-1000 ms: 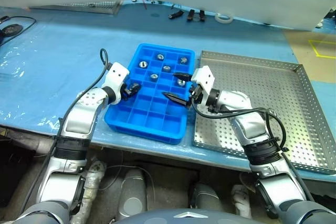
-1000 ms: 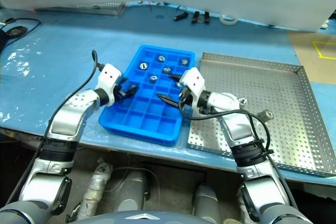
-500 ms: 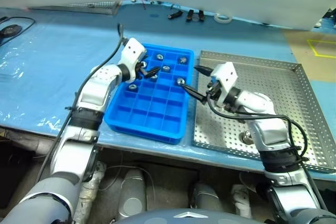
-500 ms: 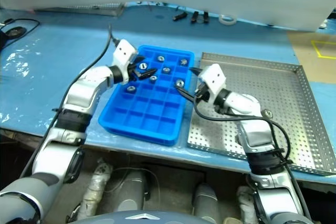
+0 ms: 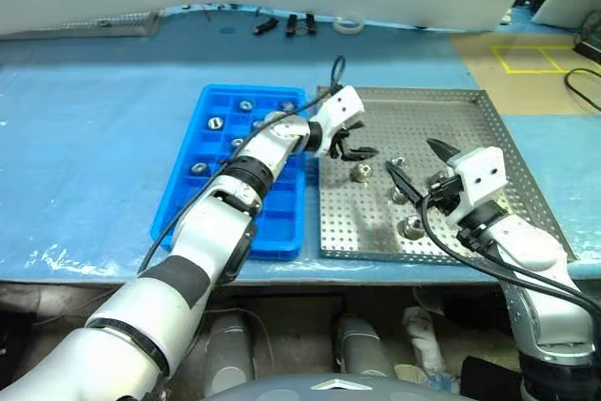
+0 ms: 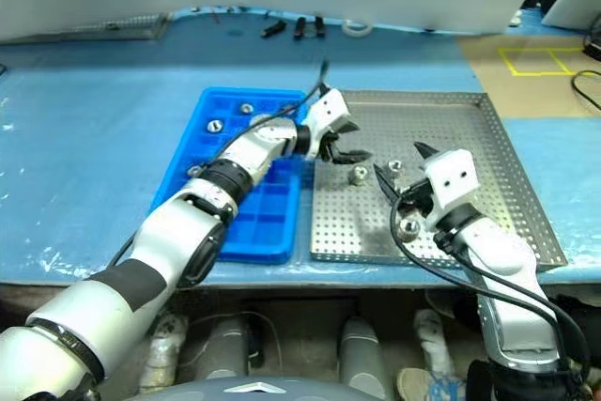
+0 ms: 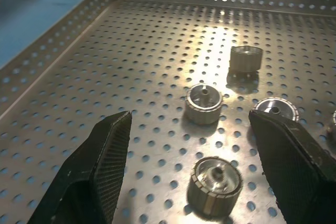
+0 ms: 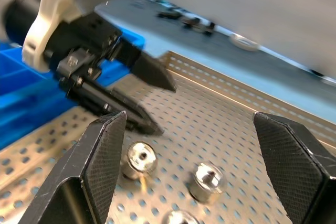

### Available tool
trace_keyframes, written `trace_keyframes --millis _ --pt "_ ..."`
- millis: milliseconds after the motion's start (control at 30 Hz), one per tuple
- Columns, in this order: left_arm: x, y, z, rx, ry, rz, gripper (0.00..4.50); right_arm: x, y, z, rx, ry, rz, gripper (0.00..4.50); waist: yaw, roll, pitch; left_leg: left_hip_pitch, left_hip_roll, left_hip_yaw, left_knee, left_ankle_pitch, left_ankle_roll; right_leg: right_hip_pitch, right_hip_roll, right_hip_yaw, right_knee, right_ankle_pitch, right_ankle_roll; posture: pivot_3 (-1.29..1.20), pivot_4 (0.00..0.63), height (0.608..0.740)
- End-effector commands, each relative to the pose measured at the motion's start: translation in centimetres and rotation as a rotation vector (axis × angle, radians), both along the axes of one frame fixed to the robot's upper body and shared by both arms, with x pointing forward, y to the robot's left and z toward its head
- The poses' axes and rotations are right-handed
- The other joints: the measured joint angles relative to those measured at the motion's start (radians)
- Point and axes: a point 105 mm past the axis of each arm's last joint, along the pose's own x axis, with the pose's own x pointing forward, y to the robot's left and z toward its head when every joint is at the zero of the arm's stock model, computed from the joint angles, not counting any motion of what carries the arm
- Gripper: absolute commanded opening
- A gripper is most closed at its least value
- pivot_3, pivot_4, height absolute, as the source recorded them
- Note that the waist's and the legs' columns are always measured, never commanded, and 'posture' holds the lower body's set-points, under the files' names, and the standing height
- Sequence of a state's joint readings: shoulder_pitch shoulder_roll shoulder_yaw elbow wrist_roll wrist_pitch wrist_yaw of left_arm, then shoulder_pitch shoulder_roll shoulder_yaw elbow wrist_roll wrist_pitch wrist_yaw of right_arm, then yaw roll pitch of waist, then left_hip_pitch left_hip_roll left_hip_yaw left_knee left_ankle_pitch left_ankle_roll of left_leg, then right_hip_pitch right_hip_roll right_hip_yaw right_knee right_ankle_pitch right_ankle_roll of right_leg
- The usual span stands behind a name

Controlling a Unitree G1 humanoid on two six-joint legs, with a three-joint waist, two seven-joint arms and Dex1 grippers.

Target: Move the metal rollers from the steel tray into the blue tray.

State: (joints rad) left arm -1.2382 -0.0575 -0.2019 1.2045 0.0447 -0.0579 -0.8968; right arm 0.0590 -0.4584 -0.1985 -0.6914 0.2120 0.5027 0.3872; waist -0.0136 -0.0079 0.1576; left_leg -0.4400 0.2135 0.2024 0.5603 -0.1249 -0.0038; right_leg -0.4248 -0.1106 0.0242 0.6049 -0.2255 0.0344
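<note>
Currently the left end effector [image 5: 355, 145] hangs released over the steel tray [image 5: 470, 110], empty, with metal rollers [image 5: 358, 173] just beside it at five o'clock. At the tray's four o'clock the right end effector [image 5: 419, 168] is likewise spread and empty. More rollers sit in the blue tray [image 5: 188, 192], which lies on the worktop [image 5: 84, 129].

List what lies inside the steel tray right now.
The steel tray holds loose metal rollers: three show fully between the left gripper fingers, a fourth is partly hidden behind one finger, a fifth peeks at the edge. Both open grippers hover over it, the right gripper covering part of the floor.
</note>
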Motion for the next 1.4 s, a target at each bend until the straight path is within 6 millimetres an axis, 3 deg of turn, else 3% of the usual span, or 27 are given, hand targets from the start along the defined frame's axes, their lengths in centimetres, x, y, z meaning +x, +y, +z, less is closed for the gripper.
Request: trace_keyframes --millis 33,267,667,1000,1100,1167,1233,1400 --pt "0.0 -0.3 0.1 0.04 -0.038 -0.016 3.75 -1.2 -0.4 1.3 -0.006 -0.061 -0.056 4.1 -0.013 0.0 0.0 0.001 0.0 0.0 0.001 0.0 0.0 0.0 0.0 0.001 0.0 0.0 0.0 -0.55 0.15 0.74" --pt "0.5 0.6 -1.7 0.119 -0.026 0.039 3.75 -1.7 -0.8 0.7 -0.006 -0.044 -0.091 4.1 -0.034 0.0 0.0 0.0 -0.003 0.0 0.002 -0.001 0.002 0.0 -0.001 0.003 -0.001 0.0 0.002 -0.57 0.15 0.74" --pt "-0.3 1.3 -5.3 0.189 0.068 0.062 3.75 -1.9 -0.9 0.0 -0.008 -0.021 -0.1 4.1 -0.043 0.0 0.0 -0.001 -0.005 0.002 0.002 -0.004 0.007 0.001 -0.004 0.003 -0.005 0.0 0.002 -0.57 0.15 0.74" --pt "0.6 2.5 -5.9 0.221 0.052 0.137 3.75 -2.0 -0.9 -0.3 -0.009 -0.016 -0.107 4.1 -0.059 0.0 0.0 0.0 -0.006 0.001 0.002 -0.004 0.007 0.002 -0.005 0.003 -0.005 0.0 0.002 -0.57 0.15 0.74" --pt "0.7 2.7 -5.9 0.213 0.06 0.145 3.22 -1.9 -0.8 -0.3 -0.009 -0.016 -0.105 4.1 -0.059 0.0 0.0 0.0 -0.006 0.001 0.002 -0.004 0.007 0.002 -0.005 0.003 -0.005 0.0 0.002 -0.57 0.15 0.74" --pt "0.8 2.8 -5.8 0.212 0.05 0.152 2.61 -1.8 -0.7 -0.4 -0.009 -0.014 -0.101 4.1 -0.06 0.0 0.0 0.0 -0.006 0.001 0.002 -0.004 0.007 0.002 -0.005 0.003 -0.005 0.0 0.002 -0.56 0.15 0.74" --pt "0.8 2.8 -5.7 0.205 0.054 0.149 2.61 -1.8 -0.6 -0.4 -0.007 -0.014 -0.095 4.1 -0.06 0.0 0.0 0.0 -0.006 0.001 0.002 -0.004 0.007 0.002 -0.005 0.003 -0.005 0.0 0.002 -0.56 0.15 0.74" --pt "1.0 3.1 -5.3 0.185 0.053 0.151 1.69 -1.4 -0.4 -0.3 -0.008 -0.02 -0.082 4.1 -0.062 0.0 0.0 0.0 -0.005 0.001 0.002 -0.004 0.007 0.002 -0.005 0.003 -0.005 0.0 0.002 -0.54 0.15 0.74"
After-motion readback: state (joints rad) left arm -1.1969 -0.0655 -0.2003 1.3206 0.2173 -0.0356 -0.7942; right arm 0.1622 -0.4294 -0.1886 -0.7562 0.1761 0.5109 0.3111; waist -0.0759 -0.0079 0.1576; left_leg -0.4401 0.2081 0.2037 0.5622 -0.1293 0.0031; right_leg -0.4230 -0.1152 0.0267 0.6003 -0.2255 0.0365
